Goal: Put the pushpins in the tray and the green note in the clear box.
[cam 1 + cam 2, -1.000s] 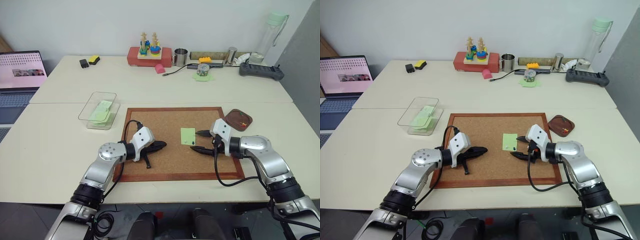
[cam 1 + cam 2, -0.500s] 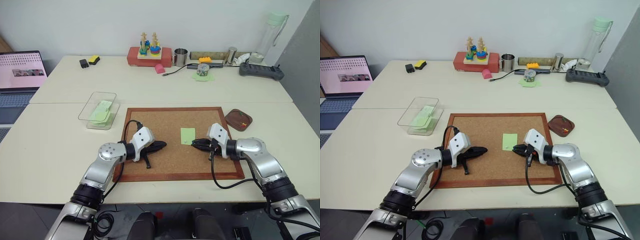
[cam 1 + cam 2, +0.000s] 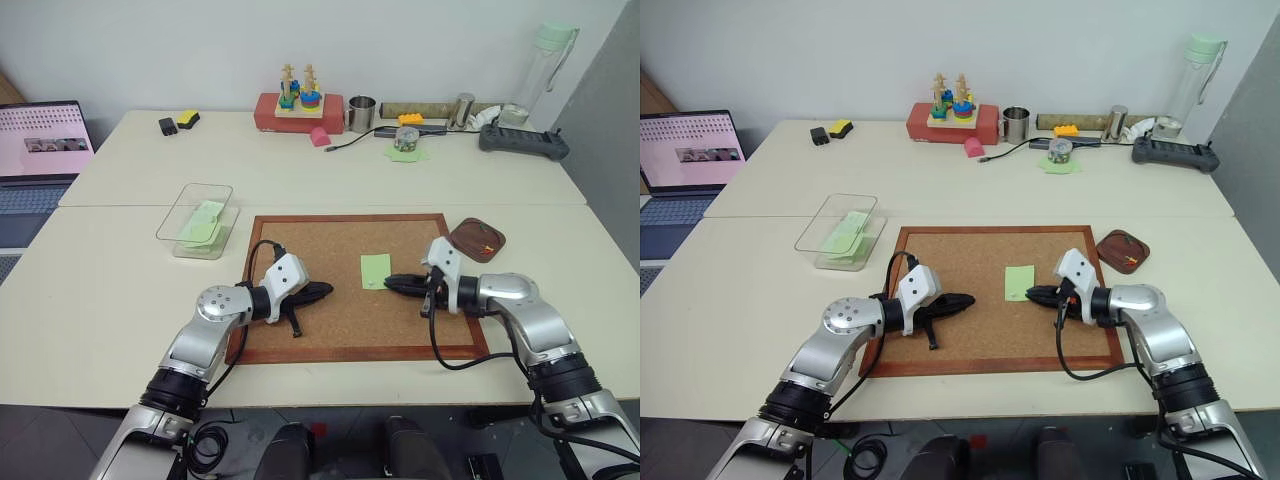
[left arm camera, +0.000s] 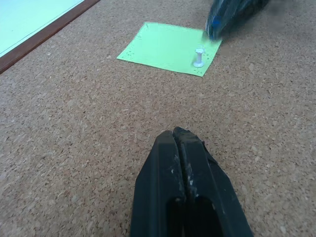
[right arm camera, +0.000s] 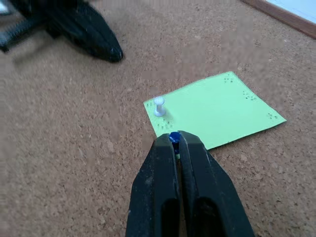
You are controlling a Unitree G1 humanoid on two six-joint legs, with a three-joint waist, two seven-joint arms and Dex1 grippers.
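The pale green note [image 3: 375,270] lies flat on the cork board [image 3: 300,340], with a small white pushpin [image 5: 159,106] standing in its near corner. My right gripper [image 3: 390,284] hovers at the note's right edge, shut on a dark blue pushpin [image 5: 174,137] whose head shows between the fingertips. My left gripper [image 3: 325,291] rests shut and empty on the cork, left of the note. The brown tray [image 3: 470,247] sits off the board's right corner and has small pins in it. The clear box [image 3: 190,203] stands left of the board with green paper inside.
An open laptop [image 3: 40,140] sits at the far left. Along the table's back edge are a red toy block [image 3: 298,108], a metal cup [image 3: 361,113], a ragged green scrap [image 3: 405,154], a black controller [image 3: 522,140] and a bottle [image 3: 540,70].
My right gripper went from open beside the note to shut on the blue pushpin. The left arm has not moved.
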